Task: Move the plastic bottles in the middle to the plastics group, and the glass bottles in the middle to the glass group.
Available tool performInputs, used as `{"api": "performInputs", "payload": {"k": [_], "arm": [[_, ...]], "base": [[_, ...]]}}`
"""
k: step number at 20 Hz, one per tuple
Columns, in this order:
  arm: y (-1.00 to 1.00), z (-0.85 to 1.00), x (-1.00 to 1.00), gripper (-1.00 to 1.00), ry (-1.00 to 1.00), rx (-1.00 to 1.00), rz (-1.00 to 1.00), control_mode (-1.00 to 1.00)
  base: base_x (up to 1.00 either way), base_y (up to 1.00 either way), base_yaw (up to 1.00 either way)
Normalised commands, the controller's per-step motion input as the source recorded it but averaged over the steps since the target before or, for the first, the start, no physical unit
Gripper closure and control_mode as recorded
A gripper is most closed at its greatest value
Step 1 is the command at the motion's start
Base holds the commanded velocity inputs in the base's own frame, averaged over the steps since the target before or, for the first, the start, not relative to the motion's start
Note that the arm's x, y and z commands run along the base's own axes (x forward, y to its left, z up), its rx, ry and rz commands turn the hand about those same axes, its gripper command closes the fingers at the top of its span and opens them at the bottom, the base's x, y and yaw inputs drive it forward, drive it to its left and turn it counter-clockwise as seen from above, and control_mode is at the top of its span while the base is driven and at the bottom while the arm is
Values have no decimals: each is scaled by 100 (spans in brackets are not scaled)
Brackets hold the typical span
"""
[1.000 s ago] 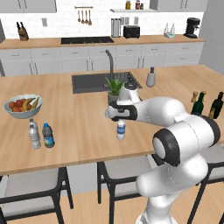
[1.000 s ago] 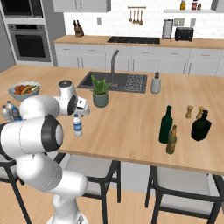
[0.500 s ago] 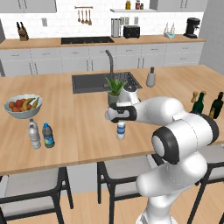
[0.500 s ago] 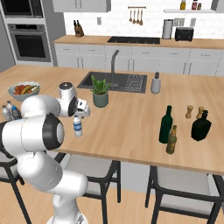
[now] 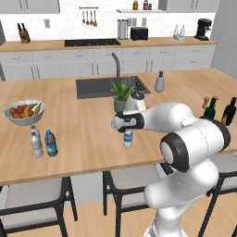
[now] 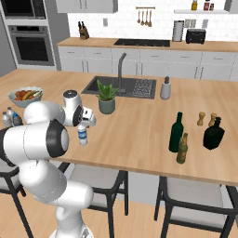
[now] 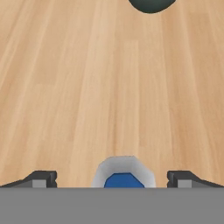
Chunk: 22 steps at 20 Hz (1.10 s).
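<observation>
A home kitchen: a long pale wooden island surface [image 5: 83, 139] with a dark inset sink [image 5: 111, 86], grey cabinets [image 5: 69, 65], a black built-in wall oven [image 6: 29, 46] and a black toaster [image 5: 139, 33]

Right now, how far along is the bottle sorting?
Looks partly done: the blue-tinted bottle stands beside the grey-label bottle; the green wine bottle stands by the olive-brown bottle and blackish bottle. In hand: the open gripper straddles the blue-label bottle, not gripped. Left: carry it to the plastics.
</observation>
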Motion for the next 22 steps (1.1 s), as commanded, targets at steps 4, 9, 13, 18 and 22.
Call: {"api": "performInputs", "payload": {"k": [4,9,13,18,22], "arm": [[0,0,0,-100,0,0,0,-100],[0,0,0,100,0,0,0,-100],[0,0,0,100,0,0,0,-100],[0,0,0,100,0,0,0,-100],[0,0,0,100,0,0,0,-100]], "base": [[0,0,0],[0,0,0],[0,0,0],[0,0,0],[0,0,0]]}}
